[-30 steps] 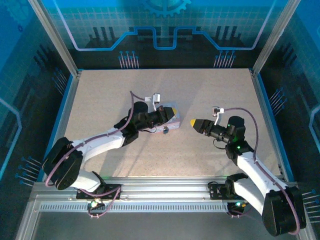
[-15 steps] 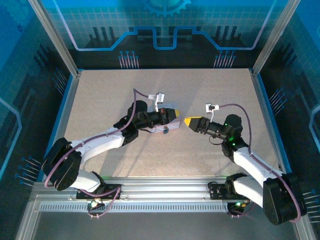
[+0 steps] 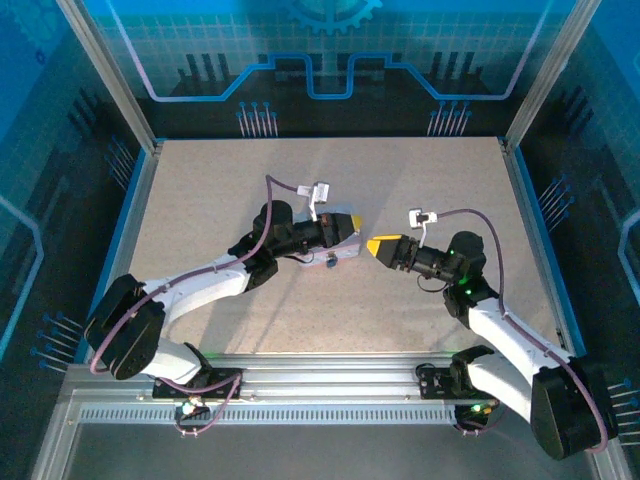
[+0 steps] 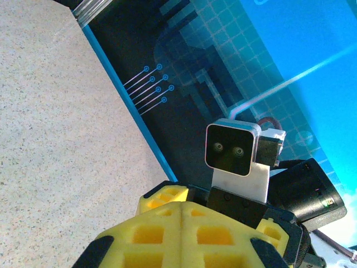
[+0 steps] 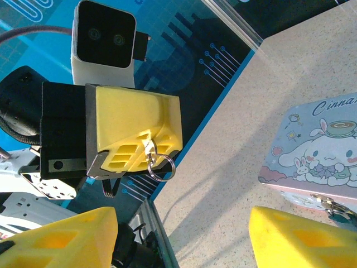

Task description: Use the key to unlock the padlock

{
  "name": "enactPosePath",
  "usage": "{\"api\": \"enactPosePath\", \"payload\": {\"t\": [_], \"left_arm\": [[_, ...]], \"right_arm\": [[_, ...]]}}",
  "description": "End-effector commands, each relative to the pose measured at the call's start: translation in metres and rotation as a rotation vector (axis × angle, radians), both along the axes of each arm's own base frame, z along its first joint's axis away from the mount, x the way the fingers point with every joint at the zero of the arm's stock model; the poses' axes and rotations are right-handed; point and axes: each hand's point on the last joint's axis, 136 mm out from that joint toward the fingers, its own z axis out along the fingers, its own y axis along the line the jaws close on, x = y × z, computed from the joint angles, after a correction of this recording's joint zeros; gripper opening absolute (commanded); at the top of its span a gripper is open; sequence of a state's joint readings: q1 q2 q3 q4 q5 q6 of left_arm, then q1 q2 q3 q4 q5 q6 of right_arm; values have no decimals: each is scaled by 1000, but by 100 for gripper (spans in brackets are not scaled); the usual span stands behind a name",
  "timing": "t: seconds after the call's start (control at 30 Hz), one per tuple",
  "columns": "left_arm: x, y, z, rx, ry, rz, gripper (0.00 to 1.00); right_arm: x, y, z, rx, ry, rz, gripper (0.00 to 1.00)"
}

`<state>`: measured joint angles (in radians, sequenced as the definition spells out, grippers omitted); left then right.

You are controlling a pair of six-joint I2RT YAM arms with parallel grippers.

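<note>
One ring (image 5: 162, 166), seen from right wrist, dangles off left gripper's (image 5: 144, 152) key (image 5: 148, 146).

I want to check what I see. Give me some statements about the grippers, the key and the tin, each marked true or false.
1. The left gripper is shut on the key, with a ring hanging below it. True.
2. The right gripper is shut. False: its fingers stand wide apart.
3. The tin lies on the table, cartoon face up. True.
4. The right gripper holds the tin. False: it holds nothing and is apart from the tin.
</note>
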<state>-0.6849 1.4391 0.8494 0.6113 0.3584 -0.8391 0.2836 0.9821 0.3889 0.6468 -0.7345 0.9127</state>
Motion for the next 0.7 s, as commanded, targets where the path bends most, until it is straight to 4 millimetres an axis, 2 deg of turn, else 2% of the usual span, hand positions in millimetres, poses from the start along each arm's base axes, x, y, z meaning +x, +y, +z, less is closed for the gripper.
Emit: {"api": "enactPosePath", "payload": {"t": [0.0,0.33,0.5,0.67], "left_arm": [[-7,-7,16,-37,-42,-35,0],[-10,-10,16,-39,-39,-48,0],[-12,-11,15,-41,-35,-50,0],[-13,-12,13,-42,-30,-55,0]], "right_arm": [[-2,6,19,16,-66,31,64],[1,17,26,27,-74,50,58],[3,23,29,26,-75,61,52],[7,26,29,29,-71,62,42]]}}
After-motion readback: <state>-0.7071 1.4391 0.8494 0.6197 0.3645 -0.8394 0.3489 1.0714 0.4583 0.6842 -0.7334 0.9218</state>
